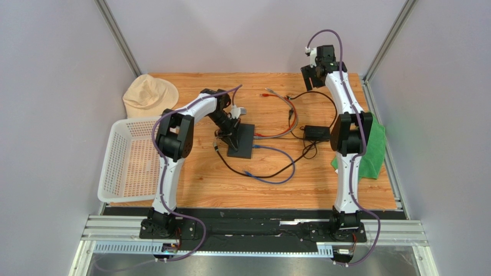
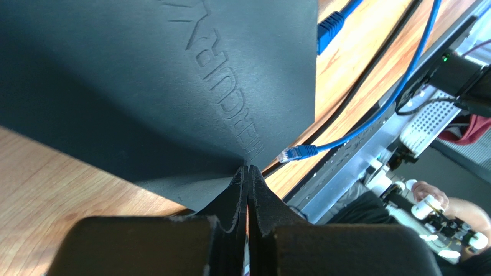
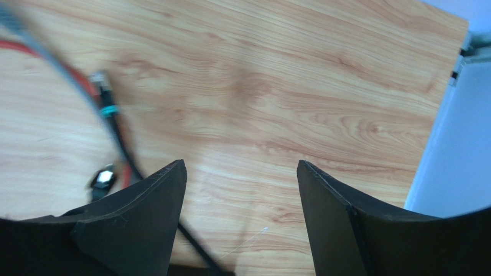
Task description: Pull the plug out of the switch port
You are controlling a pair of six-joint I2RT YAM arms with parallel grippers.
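The flat black switch box (image 1: 242, 141) lies mid-table and fills the upper left wrist view (image 2: 144, 75). A blue cable (image 1: 285, 167) runs from its right edge. Its blue plug (image 1: 256, 148) sits against that edge, seen at the top of the left wrist view (image 2: 329, 26). The cable's other end (image 2: 295, 153) lies loose on the wood. My left gripper (image 1: 226, 137) is shut and empty, its fingertips (image 2: 249, 170) against the box's near corner. My right gripper (image 1: 314, 77) is open and empty above bare wood at the back right (image 3: 242, 172).
A white basket (image 1: 124, 161) and a beige hat (image 1: 148, 95) are at the left. A green cloth (image 1: 374, 150) is at the right. A black adapter brick (image 1: 317, 133), red and grey cables (image 1: 286, 106) lie to the right of the box, and a black cable (image 3: 115, 132) curves in front of it.
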